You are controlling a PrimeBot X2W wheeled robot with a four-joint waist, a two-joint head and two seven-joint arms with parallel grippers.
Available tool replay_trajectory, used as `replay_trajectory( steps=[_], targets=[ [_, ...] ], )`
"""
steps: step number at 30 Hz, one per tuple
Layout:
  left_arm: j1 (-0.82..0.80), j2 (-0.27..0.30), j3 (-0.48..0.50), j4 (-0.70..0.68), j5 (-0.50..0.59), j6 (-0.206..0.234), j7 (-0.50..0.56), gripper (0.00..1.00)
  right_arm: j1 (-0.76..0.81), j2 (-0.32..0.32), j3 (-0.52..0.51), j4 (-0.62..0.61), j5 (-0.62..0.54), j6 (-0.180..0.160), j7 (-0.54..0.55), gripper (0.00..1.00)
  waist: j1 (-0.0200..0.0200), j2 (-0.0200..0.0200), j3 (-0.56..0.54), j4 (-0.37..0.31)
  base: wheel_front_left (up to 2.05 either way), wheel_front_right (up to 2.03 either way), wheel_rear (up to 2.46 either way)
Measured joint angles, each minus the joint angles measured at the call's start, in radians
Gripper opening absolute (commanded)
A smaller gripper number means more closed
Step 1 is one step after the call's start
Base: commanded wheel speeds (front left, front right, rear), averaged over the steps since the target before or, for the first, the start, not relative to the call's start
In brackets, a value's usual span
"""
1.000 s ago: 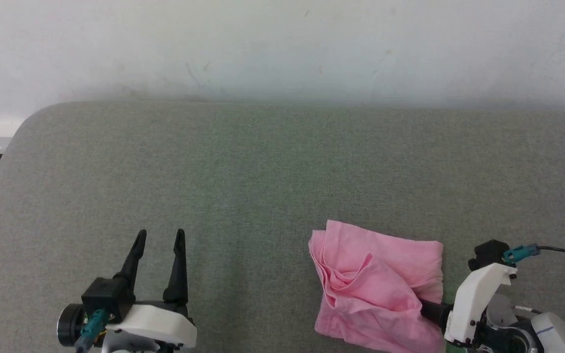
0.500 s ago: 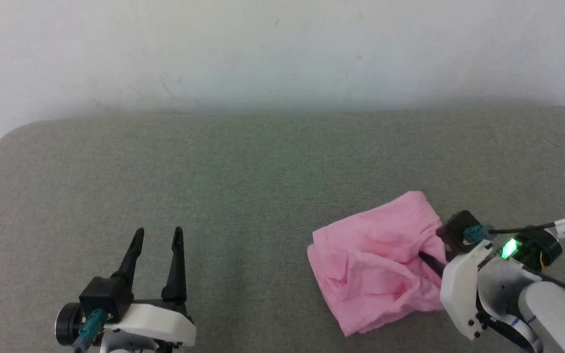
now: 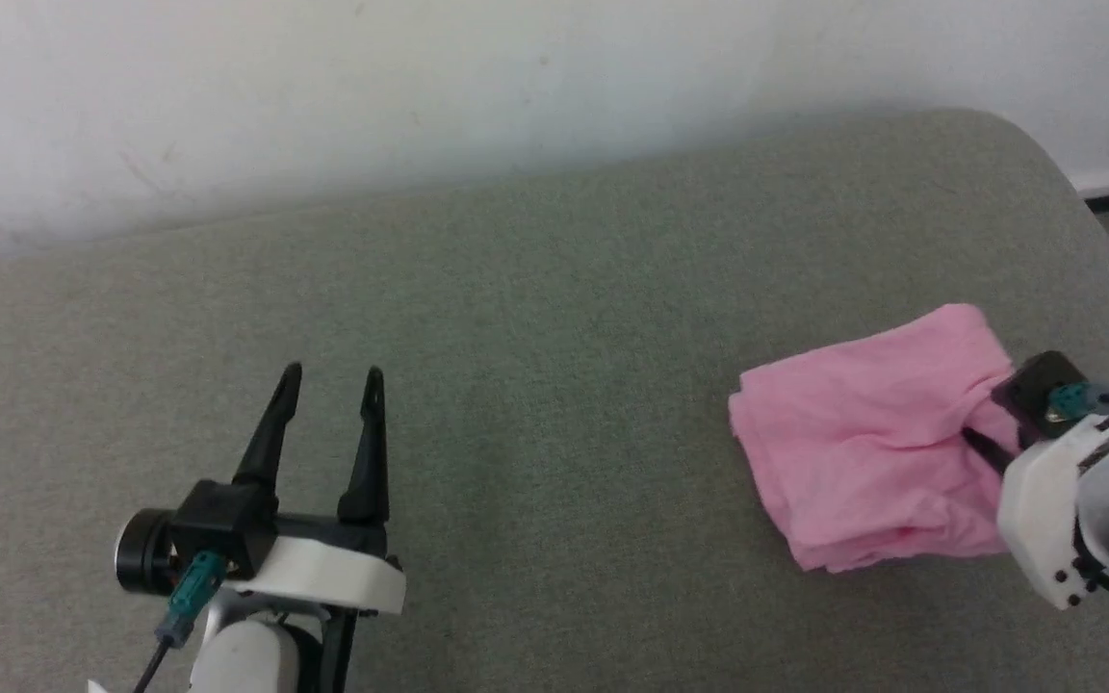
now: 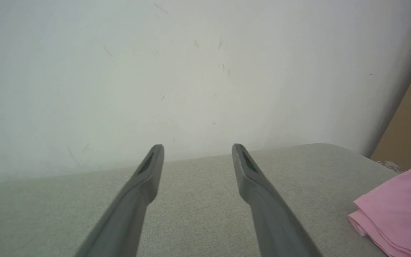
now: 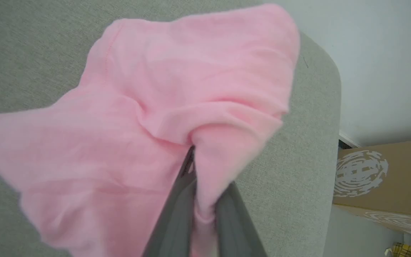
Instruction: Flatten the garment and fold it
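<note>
Two long dark fingers of the right gripper [image 5: 203,185] are seen pinched together on a bunched fold of the light pink, thin soft fabric shorts [image 5: 148,107]. The cloth is squeezed between them and puffed up around their tips. The shorts are found near the right edge of the grey-green, fabric-covered padded surface [image 3: 535,318], close to its far right rounded corner. They are laid as a crumpled, roughly doubled-over bundle, with layered edges shown along the near side. The right side of the bundle is gathered toward the grip, where creases are drawn in to the fingers. That side is lifted clear of the surface. Over at the near left part of the surface, the left gripper [image 3: 331,375] is held released. Its fingers are spread with nothing between them and are pointed toward the far edge and the white wall [image 3: 323,96]. It is set well apart from the shorts. Beyond the right edge, a brown cardboard box with a white printed mark [image 5: 380,178] is seen.
</note>
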State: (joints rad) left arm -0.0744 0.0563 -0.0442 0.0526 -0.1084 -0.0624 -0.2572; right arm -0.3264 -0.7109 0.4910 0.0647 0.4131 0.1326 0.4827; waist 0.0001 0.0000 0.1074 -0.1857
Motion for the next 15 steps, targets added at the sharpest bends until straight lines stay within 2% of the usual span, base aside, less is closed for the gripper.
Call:
replay_trajectory(
  steps=[6, 10, 15],
  targets=[
    [-0.099, 0.014, -0.041, -0.024, 0.037, -0.016, 0.0, 1.0, -0.013, -0.057, -0.04, 0.217, 0.049, 0.0, -0.136, 0.0, 0.0001, 0.0, 0.111, -0.05, 0.0, 0.0, 0.0],
    [-0.162, 0.027, -0.069, -0.031, 0.059, -0.024, 0.0, 1.0, -0.069, -0.081, -0.041, 0.366, 0.04, 0.0, -0.281, 0.0, 0.0002, 0.0, 0.195, -0.071, 0.0, 0.0, 0.0],
    [-0.212, 0.035, -0.095, -0.032, 0.068, -0.025, 0.002, 1.0, -0.156, -0.072, -0.114, 0.596, 0.008, 0.0, -0.437, 0.0, 0.0003, 0.0, 0.29, -0.089, 0.0, 0.0, 0.0]
  ],
)
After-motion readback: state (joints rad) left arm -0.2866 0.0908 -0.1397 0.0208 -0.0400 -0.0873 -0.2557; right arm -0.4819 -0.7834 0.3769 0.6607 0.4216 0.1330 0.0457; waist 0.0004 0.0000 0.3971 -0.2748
